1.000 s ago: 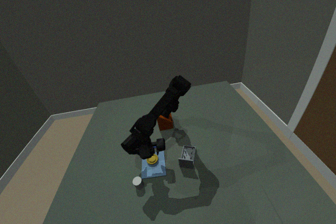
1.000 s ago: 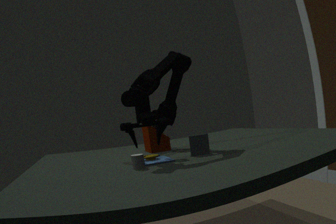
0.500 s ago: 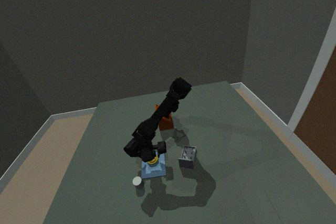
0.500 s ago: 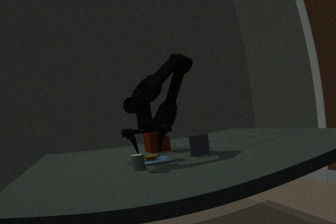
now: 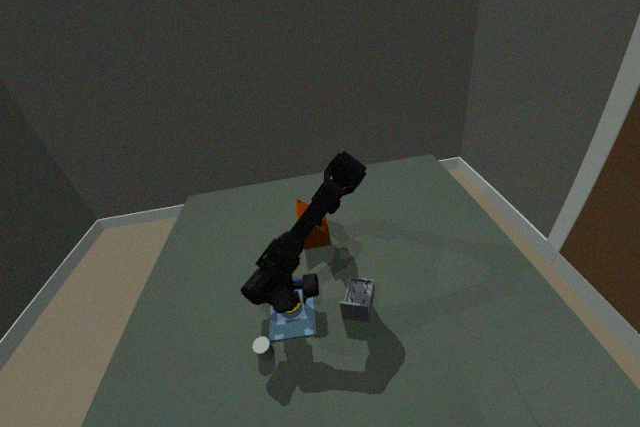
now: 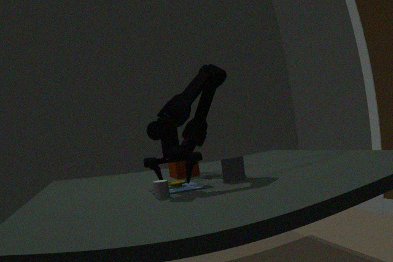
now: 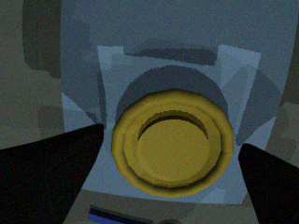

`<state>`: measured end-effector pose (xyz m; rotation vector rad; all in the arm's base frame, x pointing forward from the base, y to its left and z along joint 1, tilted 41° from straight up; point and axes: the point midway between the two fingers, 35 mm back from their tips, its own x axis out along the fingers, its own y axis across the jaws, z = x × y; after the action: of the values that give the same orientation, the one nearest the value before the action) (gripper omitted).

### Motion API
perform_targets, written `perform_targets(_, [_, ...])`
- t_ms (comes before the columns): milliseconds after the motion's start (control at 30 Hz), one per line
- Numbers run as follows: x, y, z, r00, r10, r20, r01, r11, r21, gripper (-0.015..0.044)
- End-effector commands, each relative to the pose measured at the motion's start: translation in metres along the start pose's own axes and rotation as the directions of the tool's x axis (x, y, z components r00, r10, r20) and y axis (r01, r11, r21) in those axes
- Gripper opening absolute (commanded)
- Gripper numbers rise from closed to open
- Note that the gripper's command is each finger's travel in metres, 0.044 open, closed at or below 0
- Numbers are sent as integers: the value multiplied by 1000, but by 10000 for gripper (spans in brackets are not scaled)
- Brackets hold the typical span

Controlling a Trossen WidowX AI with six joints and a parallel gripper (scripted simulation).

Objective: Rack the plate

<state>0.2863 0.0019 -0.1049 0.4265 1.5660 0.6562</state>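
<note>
The yellow round plate [image 5: 294,307] [image 6: 176,184] [image 7: 173,151] lies flat on the light blue mat [image 5: 292,330] [image 6: 192,186] [image 7: 177,19]. In the top view the arm covers most of it. My gripper [image 6: 174,181] [image 7: 174,142] points down and is open, with its fingertips low on either side of the plate. In the wrist view there is a gap between each fingertip and the rim, wider on the left. The grey dish rack [image 5: 355,312] [image 6: 233,170] stands to the right of the mat, with its slots empty.
A white cylinder [image 5: 261,344] [image 6: 161,190] stands close to the mat's near left corner. An orange block [image 5: 316,242] [image 6: 177,170] stands behind, by the arm. A dark blue thing [image 7: 114,217], partly cut off, lies just off the mat's edge in the wrist view.
</note>
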Motion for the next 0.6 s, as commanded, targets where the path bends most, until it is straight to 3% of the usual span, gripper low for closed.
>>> perform_targets(0, [4,1,-2,1000,8,-2,-8,1000,9,387])
perform_targets(567, [4,1,-2,1000,8,-2,-8,1000,9,304])
